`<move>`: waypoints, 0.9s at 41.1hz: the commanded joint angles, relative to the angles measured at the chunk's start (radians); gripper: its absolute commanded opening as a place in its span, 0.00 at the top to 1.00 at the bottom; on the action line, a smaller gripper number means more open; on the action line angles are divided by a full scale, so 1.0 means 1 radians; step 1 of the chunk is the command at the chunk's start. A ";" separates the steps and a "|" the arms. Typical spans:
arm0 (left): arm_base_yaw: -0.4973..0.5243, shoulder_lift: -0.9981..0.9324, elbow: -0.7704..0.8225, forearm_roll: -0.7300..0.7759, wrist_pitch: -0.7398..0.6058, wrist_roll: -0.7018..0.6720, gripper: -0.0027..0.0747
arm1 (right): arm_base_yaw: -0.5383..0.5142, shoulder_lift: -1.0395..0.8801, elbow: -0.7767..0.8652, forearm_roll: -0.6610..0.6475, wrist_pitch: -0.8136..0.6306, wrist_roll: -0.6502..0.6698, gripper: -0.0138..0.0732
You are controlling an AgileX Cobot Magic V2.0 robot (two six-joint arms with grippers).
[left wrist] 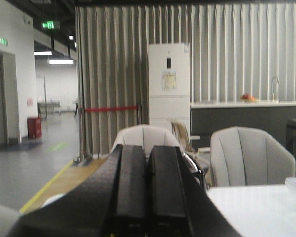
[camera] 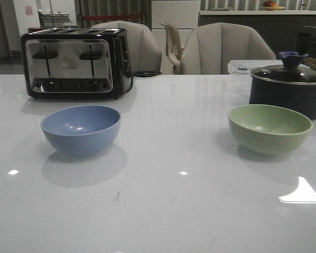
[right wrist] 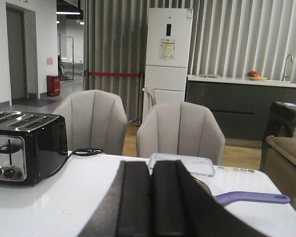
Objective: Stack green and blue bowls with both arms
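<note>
In the front view the blue bowl (camera: 80, 129) sits upright at left centre of the white tabletop (camera: 168, 200), and the green bowl (camera: 269, 128) sits upright at right centre, well apart from it. Behind the green bowl a dark lidded pot (camera: 288, 89) is cut off by the right edge; whether the two touch is hard to tell. A toaster (camera: 76, 63) stands at the upper left, behind the blue bowl. Neither arm shows in this view. Each wrist view shows only its own hand, fingers pressed together and empty: the left hand (left wrist: 148, 195) and the right hand (right wrist: 151, 200), both cropped by the frame's lower edge.
</note>
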 commanded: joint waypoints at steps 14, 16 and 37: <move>0.003 0.341 -0.206 -0.040 0.263 -0.007 0.83 | -0.007 0.386 -0.140 -0.010 0.141 -0.002 0.80; 0.003 0.366 -0.206 -0.040 0.281 -0.007 0.83 | -0.007 0.428 -0.140 -0.010 0.165 -0.002 0.80; 0.003 0.582 -0.204 -0.042 0.361 -0.007 0.73 | -0.007 0.769 -0.140 -0.010 0.191 -0.002 0.63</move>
